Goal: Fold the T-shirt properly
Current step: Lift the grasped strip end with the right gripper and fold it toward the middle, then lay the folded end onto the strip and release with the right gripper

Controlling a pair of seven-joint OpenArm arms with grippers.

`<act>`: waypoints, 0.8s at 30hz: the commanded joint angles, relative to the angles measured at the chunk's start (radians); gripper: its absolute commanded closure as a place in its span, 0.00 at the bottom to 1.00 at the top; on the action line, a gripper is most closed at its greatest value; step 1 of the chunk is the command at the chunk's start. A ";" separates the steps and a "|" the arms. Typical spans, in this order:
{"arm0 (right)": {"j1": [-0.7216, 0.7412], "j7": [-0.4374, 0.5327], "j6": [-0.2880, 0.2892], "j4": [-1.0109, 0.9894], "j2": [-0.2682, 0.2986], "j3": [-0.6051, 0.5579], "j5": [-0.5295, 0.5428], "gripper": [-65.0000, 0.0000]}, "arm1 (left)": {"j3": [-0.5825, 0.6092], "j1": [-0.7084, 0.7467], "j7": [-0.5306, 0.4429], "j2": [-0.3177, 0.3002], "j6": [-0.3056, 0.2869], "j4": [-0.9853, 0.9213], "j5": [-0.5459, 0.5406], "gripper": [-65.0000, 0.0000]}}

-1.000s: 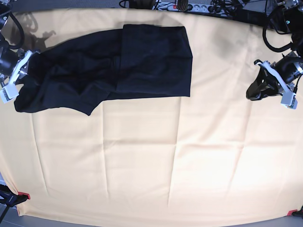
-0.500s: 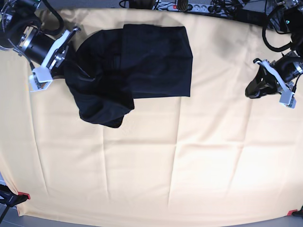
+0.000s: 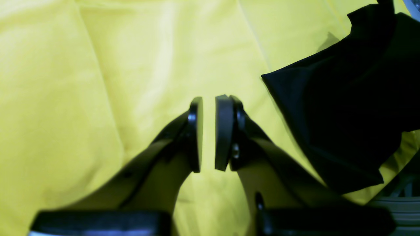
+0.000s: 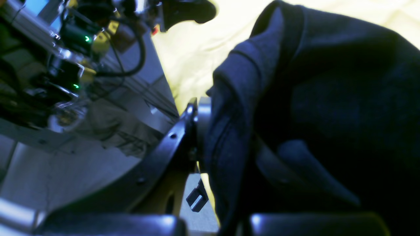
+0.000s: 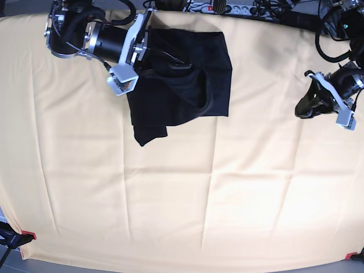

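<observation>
The black T-shirt (image 5: 196,79) lies bunched at the back middle of the yellow table cloth (image 5: 170,199), with one flap hanging toward the front at its left side. My right gripper (image 5: 152,52) is above the shirt's left part, shut on a fold of its fabric. In the right wrist view the dark T-shirt (image 4: 328,114) drapes over the right gripper (image 4: 210,131) and hides one finger. My left gripper (image 5: 304,109) hovers at the table's right side, away from the shirt. In the left wrist view the left gripper (image 3: 209,131) shows a narrow gap with nothing in it, and the T-shirt (image 3: 354,114) lies to its right.
Cables and a power strip (image 5: 227,7) run along the back edge. Red clamps (image 5: 28,235) hold the cloth at the front corners. Electronics with green lights (image 4: 75,39) stand beyond the table's edge in the right wrist view.
My right arm swung from the left edge toward the back middle, carrying the shirt's left part over onto the folded right part. The left arm stayed put.
</observation>
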 commanded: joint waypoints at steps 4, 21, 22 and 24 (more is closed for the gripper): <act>0.003 0.159 0.002 0.014 -0.014 -0.112 -0.184 1.00 | -0.007 -0.005 -0.022 -0.017 -0.002 0.015 -0.024 0.86; 0.109 0.219 0.002 0.013 -0.032 -0.284 -0.232 0.23 | -0.007 -0.005 -0.014 -0.021 -0.002 0.015 -0.024 0.86; 0.108 0.221 0.002 0.013 -0.032 -0.278 -0.230 0.23 | -0.007 -0.005 -0.014 -0.023 -0.002 0.015 -0.024 0.86; 0.108 0.218 0.002 0.013 -0.027 -0.268 -0.230 0.24 | -0.007 -0.006 -0.014 -0.024 -0.002 0.015 -0.024 0.86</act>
